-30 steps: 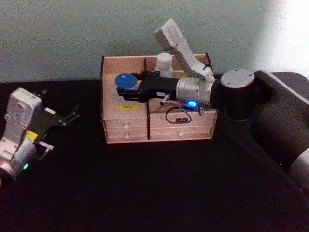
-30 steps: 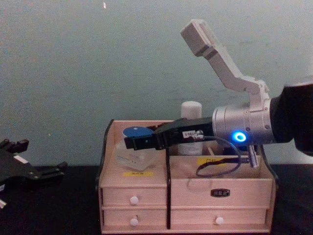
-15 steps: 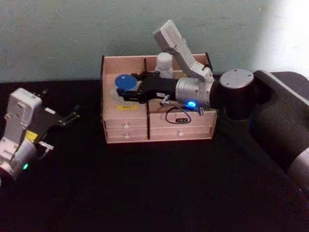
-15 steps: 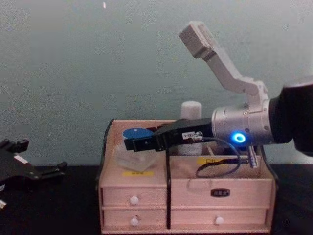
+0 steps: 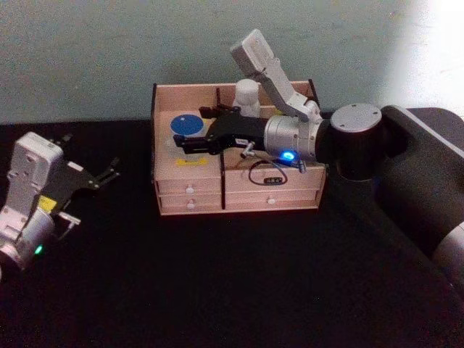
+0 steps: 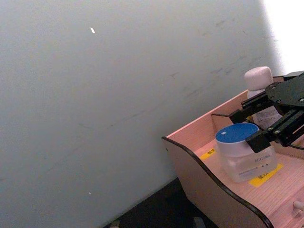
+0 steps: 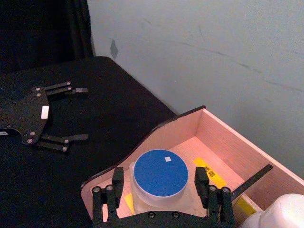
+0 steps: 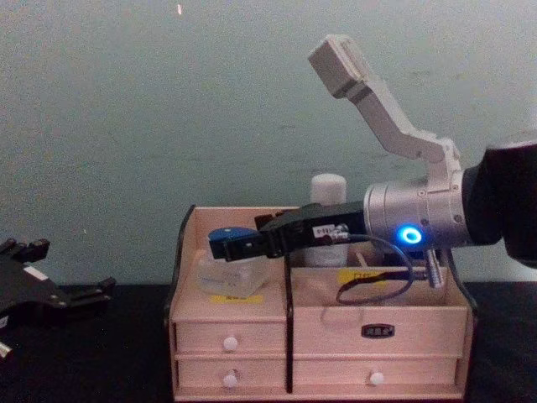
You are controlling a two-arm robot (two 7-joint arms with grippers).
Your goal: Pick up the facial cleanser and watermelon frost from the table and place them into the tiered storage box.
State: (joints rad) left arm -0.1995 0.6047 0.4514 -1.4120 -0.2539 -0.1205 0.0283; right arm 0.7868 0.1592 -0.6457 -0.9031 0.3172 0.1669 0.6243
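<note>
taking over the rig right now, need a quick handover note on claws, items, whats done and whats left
Right claw: open, over the left front compartment of the tiered storage box, fingers either side of the blue-lidded jar without gripping it.
Left claw: open, parked low over the black table, left of the box.
Items: the jar sits in that left compartment on a yellow label; a white-capped bottle stands upright in a rear compartment.
Done: both items look placed in the box.
Left: likely just pulling the right arm up and clear without knocking the jar.
</note>
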